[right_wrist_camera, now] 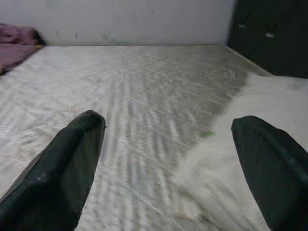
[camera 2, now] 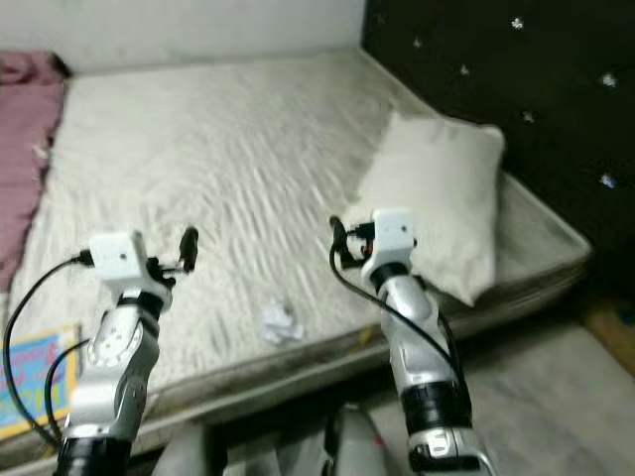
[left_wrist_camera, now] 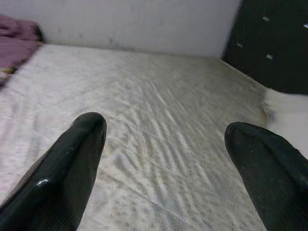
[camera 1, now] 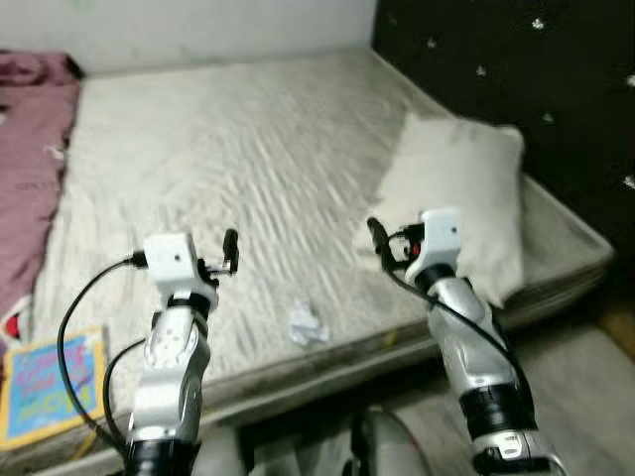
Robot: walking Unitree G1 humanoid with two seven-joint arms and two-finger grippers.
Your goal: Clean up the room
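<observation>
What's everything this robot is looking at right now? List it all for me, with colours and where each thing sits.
mattress: one, off-white with a quilted pattern, taking up most of the view
pillow: one, white, on the mattress's right side near the dark wall
crumpled paper: one, white, on the mattress near its front edge, between the two arms
blanket: one, dusty pink, along the mattress's left side
book: one, blue and yellow cover, at the front left corner
dark wall: one, black with small pale marks, on the right
left gripper: one, black fingers, open, above the mattress
right gripper: one, black fingers, open, beside the pillow
</observation>
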